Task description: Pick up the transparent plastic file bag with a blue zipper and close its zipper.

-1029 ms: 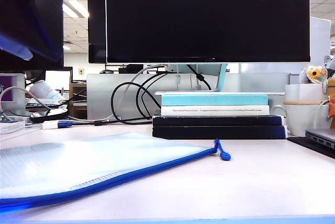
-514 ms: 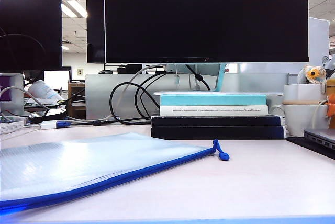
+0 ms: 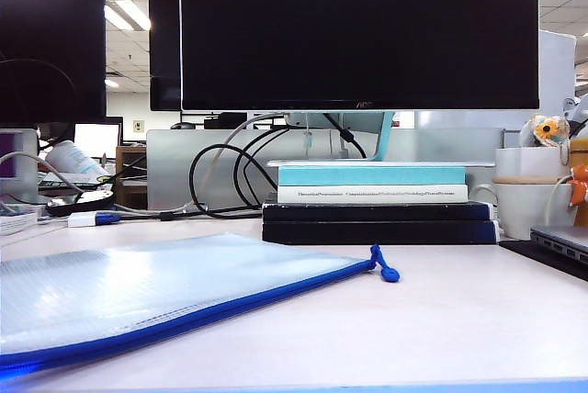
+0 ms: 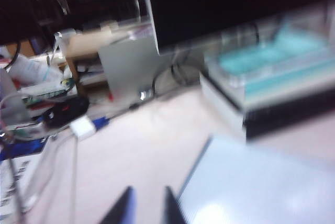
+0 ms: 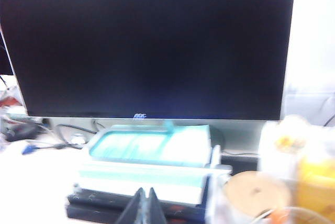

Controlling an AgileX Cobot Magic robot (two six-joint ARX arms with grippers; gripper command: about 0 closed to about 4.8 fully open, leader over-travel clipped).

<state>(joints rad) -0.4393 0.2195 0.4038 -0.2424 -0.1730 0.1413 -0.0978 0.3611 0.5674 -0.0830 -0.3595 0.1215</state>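
The file bag (image 3: 138, 287) lies flat on the white table at the front left of the exterior view, translucent whitish-blue with a fine grid. Its blue zipper (image 3: 230, 308) runs along the near edge and ends in a blue cord pull (image 3: 386, 269). Neither gripper shows in the exterior view. In the blurred left wrist view my left gripper (image 4: 148, 188) hangs over bare table just beside the file bag (image 4: 261, 187), its jaws a narrow gap apart with nothing between them. My right gripper (image 5: 145, 189) is shut and empty, pointing at the book stack; the bag is out of that view.
A large black monitor (image 3: 358, 30) stands behind a stack of books (image 3: 377, 205), turquoise on top of black. Looped cables (image 3: 230, 173) lie at the back left. A white mug (image 3: 537, 205) and a laptop edge (image 3: 560, 248) are at the right.
Both grippers, seen a second ago at the top corners of the exterior view, have left that view. The bag has not moved.
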